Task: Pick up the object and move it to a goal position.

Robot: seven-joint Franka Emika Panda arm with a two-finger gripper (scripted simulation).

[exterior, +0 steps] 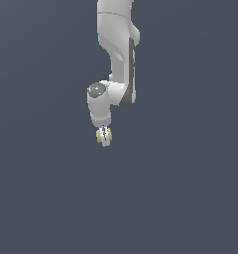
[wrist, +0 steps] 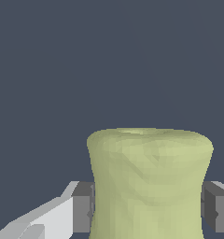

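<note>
The object [wrist: 149,182] is a pale yellow-green block with soft, rounded edges. In the wrist view it fills the space between my two grey finger pads [wrist: 82,207], which press on its two sides. In the exterior view the object [exterior: 99,136] shows as a small yellow-green patch at the tip of the white arm, with my gripper [exterior: 104,137] shut on it. Whether the block rests on the surface or hangs just above it cannot be told.
A plain dark blue-grey surface [exterior: 180,198] fills both views around the arm. The white arm [exterior: 116,49] comes down from the exterior view's top middle.
</note>
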